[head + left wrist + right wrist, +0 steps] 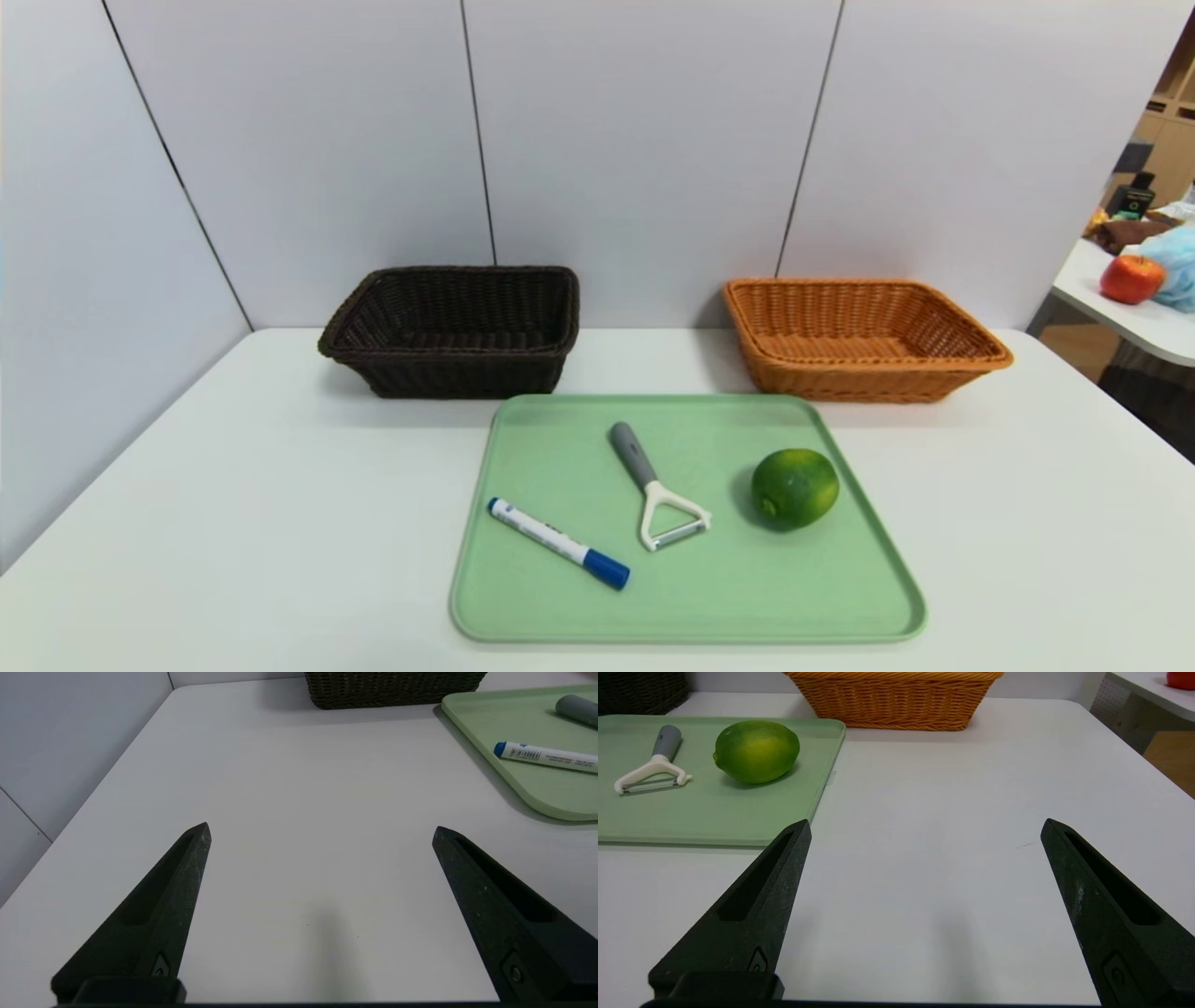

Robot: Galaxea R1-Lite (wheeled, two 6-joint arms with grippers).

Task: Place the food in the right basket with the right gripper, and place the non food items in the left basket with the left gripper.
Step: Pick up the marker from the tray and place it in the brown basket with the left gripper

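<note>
A glossy green lime (794, 488) (756, 752) rests on the right part of a pale green tray (822, 597). A white peeler with a grey handle (653, 490) (654, 767) lies in the tray's middle, and a white marker with a blue cap (557, 542) (546, 757) on its left. Behind the tray stand the dark brown left basket (453, 331) (392, 688) and the orange-tan right basket (859, 338) (894, 700), neither showing anything inside. Neither arm shows in the head view. My left gripper (321, 830) is open over bare table left of the tray. My right gripper (926, 827) is open over bare table right of the tray.
The white table (233, 523) backs onto grey wall panels, with bare surface on both sides of the tray. Off to the right stands a separate table with a red apple (1131, 278) and other clutter.
</note>
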